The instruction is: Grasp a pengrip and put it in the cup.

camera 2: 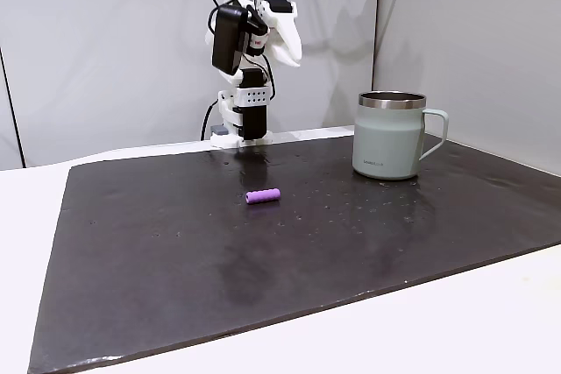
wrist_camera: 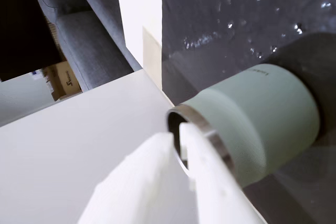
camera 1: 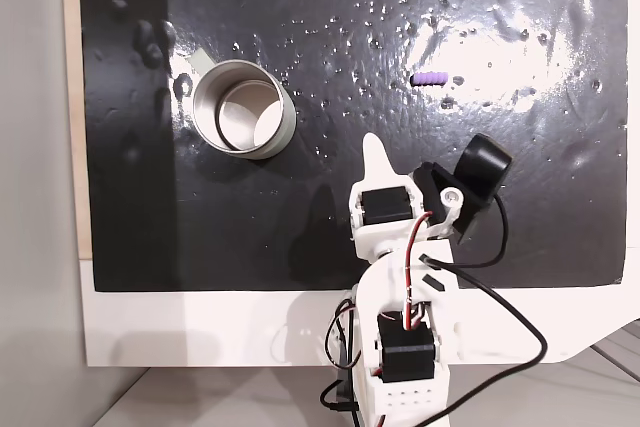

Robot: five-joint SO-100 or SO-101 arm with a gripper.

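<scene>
The pengrip (camera 1: 431, 78) is a small purple ribbed tube lying on the black mat, right of centre in a fixed view and near the middle (camera 2: 262, 195) in the other. The cup (camera 1: 243, 107) is a pale metal mug with a shiny rim, standing upright on the mat (camera 2: 390, 135). In the wrist view the cup (wrist_camera: 262, 116) lies just beyond my white fingertips (wrist_camera: 185, 129). My gripper (camera 1: 374, 145) is held up over the mat's near edge by the folded arm (camera 2: 292, 50). It is far from the pengrip, shut, and holds nothing.
The black mat (camera 1: 300, 227) carries shiny droplet-like bumps and lies on a white table (camera 2: 456, 321). The arm's base (camera 2: 241, 120) stands at the mat's edge, trailing black cables. Grey walls rise behind the table.
</scene>
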